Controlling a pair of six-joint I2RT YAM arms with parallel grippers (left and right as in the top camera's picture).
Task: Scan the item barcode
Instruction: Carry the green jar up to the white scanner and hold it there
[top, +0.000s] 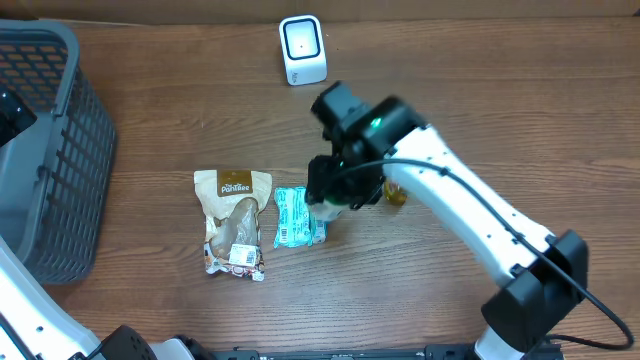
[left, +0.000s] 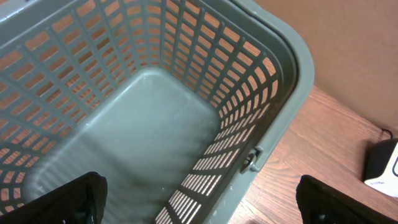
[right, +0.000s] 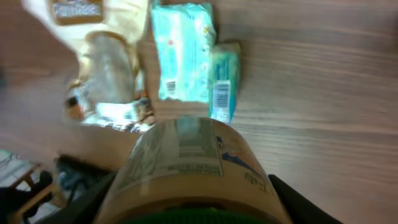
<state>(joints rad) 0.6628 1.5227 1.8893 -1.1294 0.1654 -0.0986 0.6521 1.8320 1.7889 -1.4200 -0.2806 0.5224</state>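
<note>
Wooden table (top: 520, 90), labelled jar (right: 186, 163) gripped between the right jaws

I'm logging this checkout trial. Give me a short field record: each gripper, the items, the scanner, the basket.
left gripper: open, over the basket, holding nothing
right gripper: shut on jar
jar: beside the teal packet, barcode not made out
scanner: standing apart from the jar
on table: tan pouch and teal packet, side by side
basket: nothing seen inside
</note>
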